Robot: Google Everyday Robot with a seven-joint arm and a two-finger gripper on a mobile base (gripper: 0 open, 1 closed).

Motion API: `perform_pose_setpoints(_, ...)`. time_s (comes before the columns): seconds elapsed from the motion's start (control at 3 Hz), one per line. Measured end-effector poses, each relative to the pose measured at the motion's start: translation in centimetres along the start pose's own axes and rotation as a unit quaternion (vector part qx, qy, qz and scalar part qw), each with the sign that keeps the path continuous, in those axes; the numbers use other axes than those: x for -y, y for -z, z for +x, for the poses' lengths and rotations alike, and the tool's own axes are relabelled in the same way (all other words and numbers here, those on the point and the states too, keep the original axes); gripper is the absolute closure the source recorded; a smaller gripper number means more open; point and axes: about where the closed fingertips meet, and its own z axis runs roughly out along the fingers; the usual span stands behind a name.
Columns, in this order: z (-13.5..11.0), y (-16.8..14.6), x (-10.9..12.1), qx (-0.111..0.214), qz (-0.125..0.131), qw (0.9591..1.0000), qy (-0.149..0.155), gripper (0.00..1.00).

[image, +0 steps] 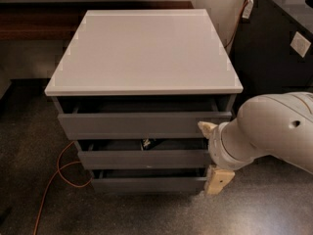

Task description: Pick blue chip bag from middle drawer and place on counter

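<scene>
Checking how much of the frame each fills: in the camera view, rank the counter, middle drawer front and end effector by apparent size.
1. counter, by far the largest.
2. middle drawer, its front.
3. end effector, at the drawers' right edge; it looks smallest even though it is nearer the camera than the drawer.

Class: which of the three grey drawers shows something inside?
Only the middle drawer: a small dark packet shows in its opening. The gripper is at its right end.
</scene>
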Motion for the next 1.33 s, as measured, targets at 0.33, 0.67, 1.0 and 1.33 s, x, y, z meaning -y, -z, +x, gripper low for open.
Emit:
perform_pose_setpoints(0.33, 0.1, -0.2, 0.0, -0.001, 0.000, 1.0000, 0.000, 0.00)
perform_pose_setpoints(0.67, 0.9, -3.5, 0.1, -0.017, -0.001, 0.9998, 0.000, 0.00)
perform_pose_setpoints(1.0, 1.5, -7.1, 0.4, -0.019, 0.017, 0.9996, 0.012, 0.00)
perform_pose_setpoints(1.33, 1.8, -11.2, 0.7, -0.006, 0.029, 0.9991, 0.030, 0.00)
